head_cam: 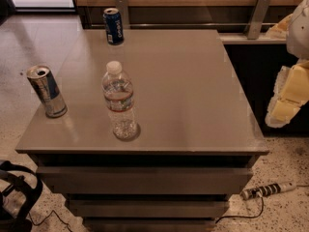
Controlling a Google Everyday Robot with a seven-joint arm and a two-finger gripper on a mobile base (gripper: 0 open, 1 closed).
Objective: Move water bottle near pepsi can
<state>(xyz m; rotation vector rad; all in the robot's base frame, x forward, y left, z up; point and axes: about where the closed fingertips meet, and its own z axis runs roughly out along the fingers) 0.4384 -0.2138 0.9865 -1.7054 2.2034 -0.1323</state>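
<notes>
The water bottle [119, 102] stands upright near the front left of the grey table [193, 91]. It is clear plastic with a white cap and a thin red-and-white label band. The pepsi can [113, 26], dark blue with white lettering and a silver top, stands upright at the table's far left edge, well behind the bottle. My gripper [288, 93], pale yellow under a white arm segment, hangs at the right edge of the view. It is off the table's right side, far from both objects and holding nothing that I can see.
A slimmer silver-and-blue can [47, 91] stands at the table's left edge, left of the bottle. A wooden wall with metal brackets [256, 13] runs behind the table. A power strip [268, 190] and cable lie on the floor at front right. Dark gear [17, 197] sits at bottom left.
</notes>
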